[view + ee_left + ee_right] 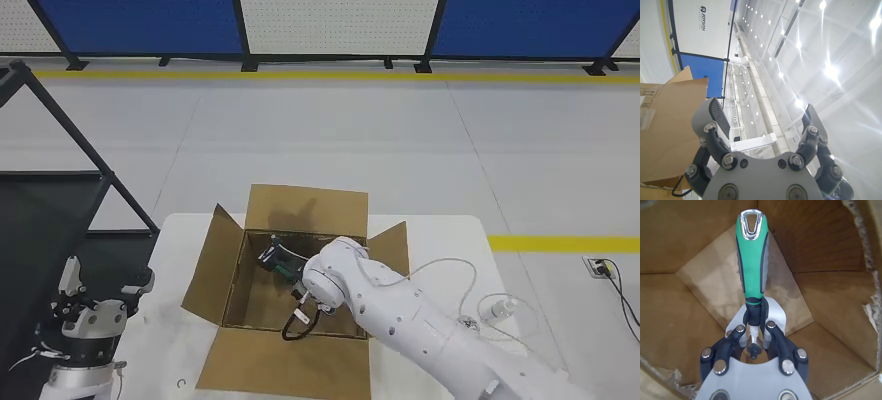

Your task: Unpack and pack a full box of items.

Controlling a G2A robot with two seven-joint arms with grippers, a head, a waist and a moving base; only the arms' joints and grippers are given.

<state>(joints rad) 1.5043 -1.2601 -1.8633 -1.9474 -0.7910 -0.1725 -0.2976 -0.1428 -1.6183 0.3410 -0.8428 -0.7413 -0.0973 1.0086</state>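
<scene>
Top view is showing an open cardboard box (305,205) sitting on a white table (450,235), with all four flaps folded outward. The right arm is leaning over the box with its wrist down inside. A green-handled ratchet wrench (277,259) is sticking out from the wrist toward the far wall.

Right wrist view is showing the right gripper (755,315) deep inside the box (829,247), with brown walls all around it. Its jaws are clamping the dark neck of the ratchet wrench (751,266), just where the green and grey grip ends. The grip is pointing away from the gripper toward a bottom corner of the box. The chrome head with its square drive is sitting back between the finger links. Whether the tool is touching the box floor cannot be told.

The left gripper (103,285) is sitting off the table's left side, well apart from the tool. Left wrist view is showing it (762,106) pointing up at the ceiling, jaws standing wide apart, with a box flap (668,123) just beside it.
</scene>
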